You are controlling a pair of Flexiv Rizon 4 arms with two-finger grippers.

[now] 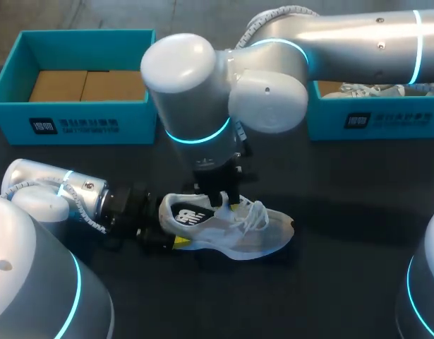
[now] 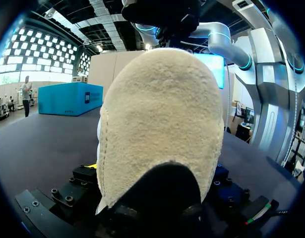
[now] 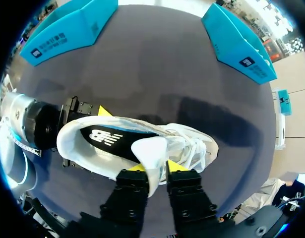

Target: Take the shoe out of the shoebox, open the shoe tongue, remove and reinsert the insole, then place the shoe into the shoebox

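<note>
Shoe (image 1: 252, 233) sits upright on its sole on our dark desk (image 1: 344, 282), outside both boxes; it is white with loose white laces.

Our left arm (image 1: 61, 194) lies low at the shoe's heel end. Our left jaws are spread just wide enough to take the heel between them. One yellow fingertip (image 3: 103, 110) presses one side of the heel and the other fingertip (image 1: 180, 242) shows at the opposite side, so we have the shoe pinched by the heel. From the left wrist, the cream-coloured back of the heel fills nearly everything ahead of the jaws.

Our right arm (image 1: 195, 78) comes down from above the shoe's opening. Our right jaws are nearly pressed together, with only the white tongue (image 3: 148, 153) between the two yellow fingertips (image 3: 178, 165). The tongue stands up out of the shoe, clear of the laces. Behind the tongue, towards the heel, the black insole (image 3: 110, 139) with its white mark lies flat inside the shoe.

The left shoebox (image 1: 75, 123), blue and open with brown card inside, stands well beyond the shoe's heel end. The right shoebox (image 1: 386, 123), also blue, stands well beyond its toe end, and our right arm partly covers it.
</note>
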